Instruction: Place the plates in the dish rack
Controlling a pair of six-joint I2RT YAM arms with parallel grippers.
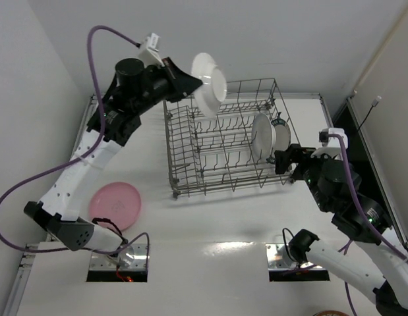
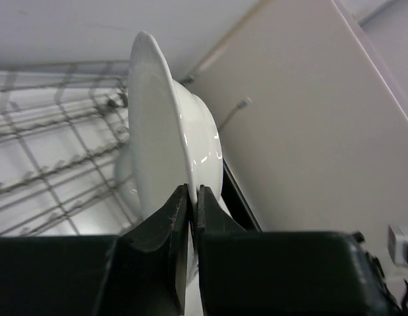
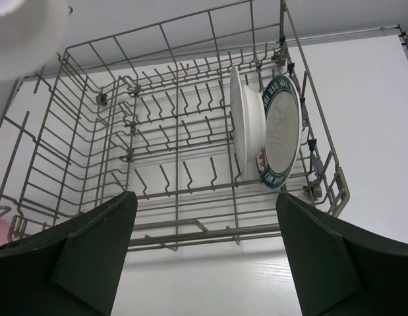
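- The left jaws are clamping together on the lower rim of the held white plate (image 2: 171, 131), keeping it on edge and nearly upright in the air.
- That plate is hanging over the far left part of the dish rack (image 1: 180, 151), clear of the wires. Which tine row is lying beneath it is hard to tell; probably one in the rack's left half.
- The right jaws are standing wide apart and empty, hovering just beside the rack's near right corner.
- The step in hand appears to be carrying the third plate in. The next move is calling for lowering it on edge between two tines and parting the jaws only once a slot is bearing it.
- Two plates are already standing upright at the rack's right end: the racked white plate (image 3: 246, 125) and, just beside it, the teal-rimmed plate (image 3: 283, 131).
- The pink plate (image 1: 115, 204) is lying flat on the tabletop (image 1: 210, 224), well apart from the rack, near the left arm's base.
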